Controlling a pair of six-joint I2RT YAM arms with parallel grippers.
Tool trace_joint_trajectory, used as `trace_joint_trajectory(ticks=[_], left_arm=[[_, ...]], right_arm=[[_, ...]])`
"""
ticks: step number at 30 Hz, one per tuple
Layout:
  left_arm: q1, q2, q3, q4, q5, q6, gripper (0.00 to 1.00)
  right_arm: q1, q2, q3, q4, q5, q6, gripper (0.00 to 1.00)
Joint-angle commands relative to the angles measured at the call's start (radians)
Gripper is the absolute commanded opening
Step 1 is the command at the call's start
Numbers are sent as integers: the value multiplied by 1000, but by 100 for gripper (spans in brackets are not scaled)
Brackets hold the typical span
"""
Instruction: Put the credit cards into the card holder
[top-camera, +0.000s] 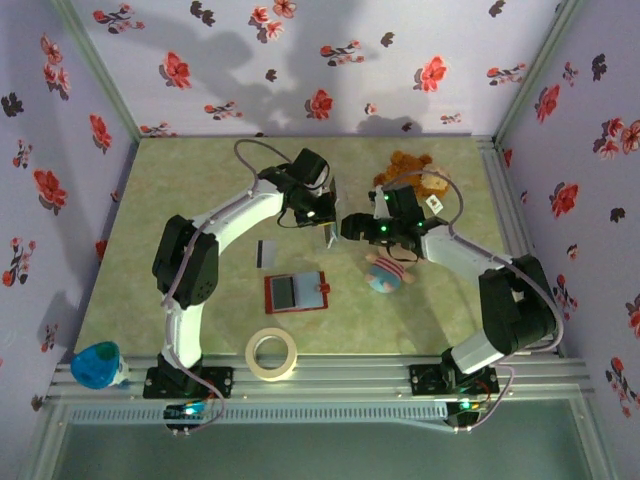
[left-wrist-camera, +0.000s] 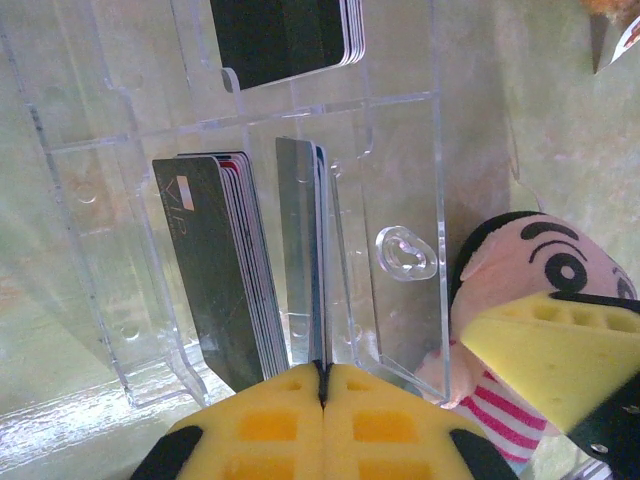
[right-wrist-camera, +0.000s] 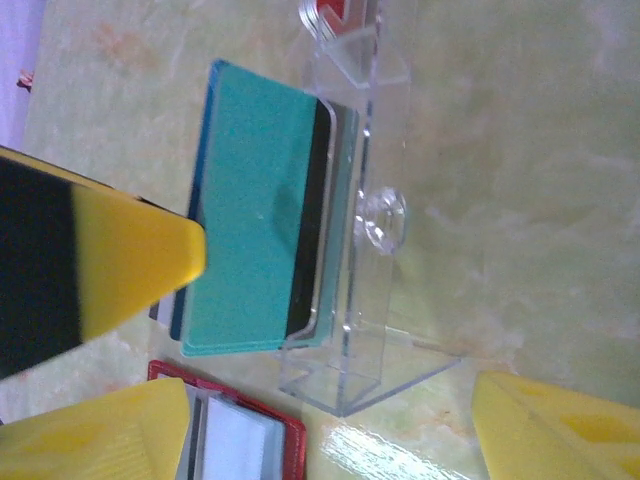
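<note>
Yellow foam pads of the left gripper (left-wrist-camera: 322, 385) are pressed tight together, pinching the thin edge of one card (left-wrist-camera: 297, 240) that stands upright in a slot of the clear stand (left-wrist-camera: 400, 180). In the next slot sits a stack of dark cards (left-wrist-camera: 215, 270), glossy and slick.

Trouble could start right here. That card is smooth hard plastic held only by its edge, so it may twist or slip out of the soft foam when lifted. The stand is light see-through acrylic with raised lips, and I'd judge a snag could drag or tip it and spill the stacks. A neighbouring card might ride up too.

The wallet (top-camera: 296, 292) lies open and flat on the table (top-camera: 200, 200) near the stand, red at the rim and grey inside. A stiff card and a snug pocket make it an easy slot to miss. A loose card (top-camera: 266, 252) lies just beyond it.

The right gripper (right-wrist-camera: 330, 400) hangs wide open, holding nothing, close to the stand's end where a teal card (right-wrist-camera: 255, 210) with a dark stripe leans. Two grippers this close could bump. A soft striped doll (left-wrist-camera: 520, 270) sits just beside the stand, one more thing to nudge.
</note>
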Motion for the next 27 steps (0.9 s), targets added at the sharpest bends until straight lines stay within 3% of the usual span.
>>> trace_joint_trajectory(ticks=[1, 16, 27], left_arm=[[3, -33, -24, 1, 27, 7, 0], [20, -41, -62, 48, 79, -32, 0], [26, -32, -47, 37, 76, -24, 0]], right_arm=[[4, 22, -33, 146, -53, -1, 76], [10, 142, -115, 480, -75, 56, 76], [9, 106, -221, 642, -71, 66, 77]])
